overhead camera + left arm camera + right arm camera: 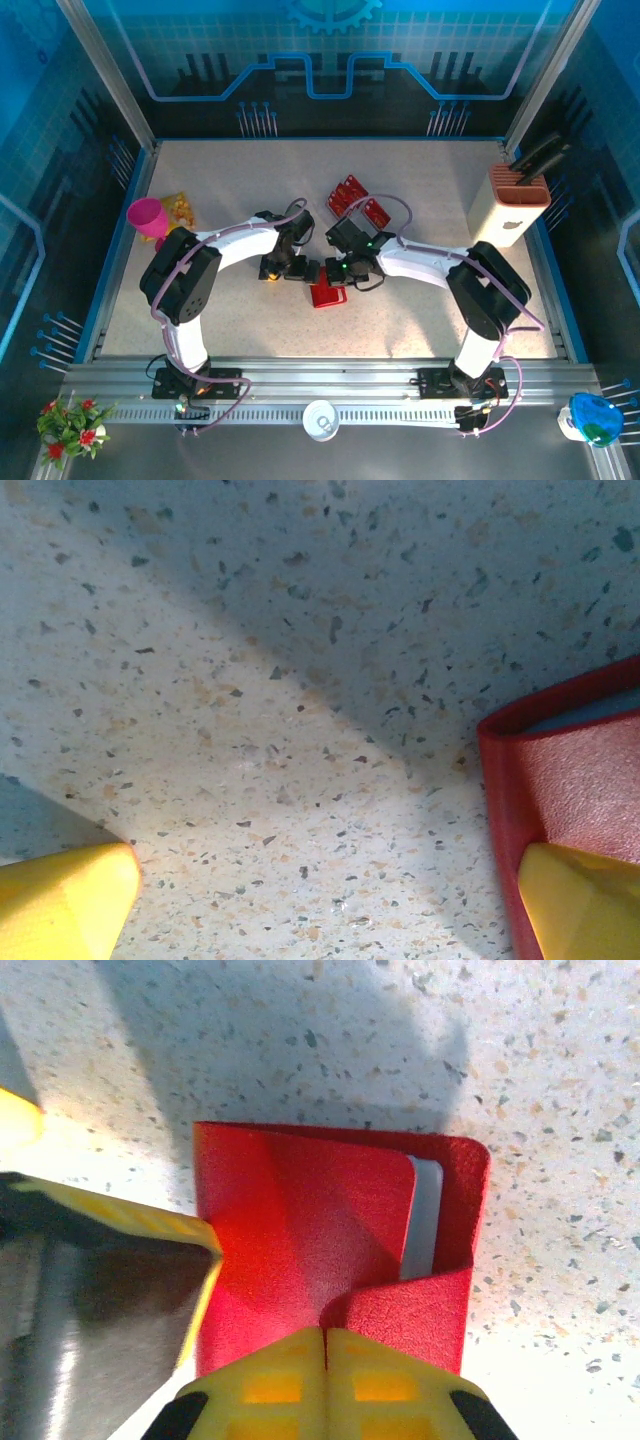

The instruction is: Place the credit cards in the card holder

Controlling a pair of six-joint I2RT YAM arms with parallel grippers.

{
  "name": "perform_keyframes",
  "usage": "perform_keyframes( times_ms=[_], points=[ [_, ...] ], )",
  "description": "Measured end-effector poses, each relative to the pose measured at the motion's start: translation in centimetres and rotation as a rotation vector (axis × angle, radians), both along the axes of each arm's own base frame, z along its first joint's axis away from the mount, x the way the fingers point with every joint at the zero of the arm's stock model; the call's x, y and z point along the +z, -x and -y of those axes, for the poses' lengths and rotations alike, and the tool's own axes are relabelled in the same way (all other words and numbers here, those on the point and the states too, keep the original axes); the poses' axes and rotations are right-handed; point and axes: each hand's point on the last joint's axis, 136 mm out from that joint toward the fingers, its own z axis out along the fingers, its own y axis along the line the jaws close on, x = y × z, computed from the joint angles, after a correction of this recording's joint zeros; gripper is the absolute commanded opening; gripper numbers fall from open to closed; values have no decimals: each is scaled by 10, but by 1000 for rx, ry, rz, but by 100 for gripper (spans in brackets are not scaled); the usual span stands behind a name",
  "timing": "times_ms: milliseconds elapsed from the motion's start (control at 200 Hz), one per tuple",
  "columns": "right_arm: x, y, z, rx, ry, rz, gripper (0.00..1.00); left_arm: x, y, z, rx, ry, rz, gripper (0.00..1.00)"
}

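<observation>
The red card holder (327, 295) lies at the table's middle, between both grippers. In the right wrist view the card holder (300, 1220) lies partly unfolded, with a pale grey edge (424, 1215) showing inside. My right gripper (325, 1332) is shut, pinching the near flap of the holder. My left gripper (320, 905) is open just left of the holder, low over the table. Its right fingertip (585, 900) rests over the holder's red edge (500, 780). Red credit cards (348, 190) lie behind the grippers, and one more (376, 211) lies beside them.
A pink cup (147, 215) and a yellow item (180, 207) sit at the far left. A beige slotted block (518, 200) stands at the far right. Speckled tabletop (250, 320) spreads in front of the grippers.
</observation>
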Motion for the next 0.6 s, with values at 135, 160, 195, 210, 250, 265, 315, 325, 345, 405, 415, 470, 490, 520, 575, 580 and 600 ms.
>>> perform_keyframes(
  times_ms=[135,160,195,210,250,265,315,325,345,405,415,470,490,520,575,580,600],
  points=[
    [3,3,-3,4,-19,-14,0,0,0,0,-4,-7,4,99],
    [3,3,-3,5,-21,-15,0,0,0,0,-4,-8,5,99],
    [3,3,-3,5,-21,-15,0,0,0,0,-5,-9,5,99],
    [3,3,-3,5,-22,-15,0,0,0,0,-5,-9,5,99],
    [3,3,-3,5,-22,-15,0,0,0,0,-5,-9,5,99],
    [4,3,-4,5,-22,-14,0,0,0,0,-6,-9,5,99],
    [3,3,-4,5,-22,-15,0,0,0,0,-6,-9,5,99],
    [3,3,-4,5,-22,-15,0,0,0,0,-6,-9,5,99],
    [3,3,-4,5,-22,-15,0,0,1,0,-6,-9,5,99],
    [2,3,-4,5,-20,-17,0,0,1,0,-6,-10,4,99],
    [2,3,-4,5,-19,-17,0,0,1,0,-6,-10,4,99],
    [0,2,-5,5,-16,-21,0,0,1,0,-7,-10,4,99],
    [-1,2,-5,5,-16,-22,0,0,0,0,-7,-10,5,99],
    [-2,2,-5,5,-12,-26,0,0,0,0,-7,-9,5,99],
    [-4,1,-6,6,-10,-32,0,0,0,0,-7,-9,5,99],
    [-5,1,-6,6,-9,-32,0,0,0,0,-7,-9,5,99],
    [-6,1,-6,6,-8,-34,0,0,0,0,-7,-9,5,99]
  ],
)
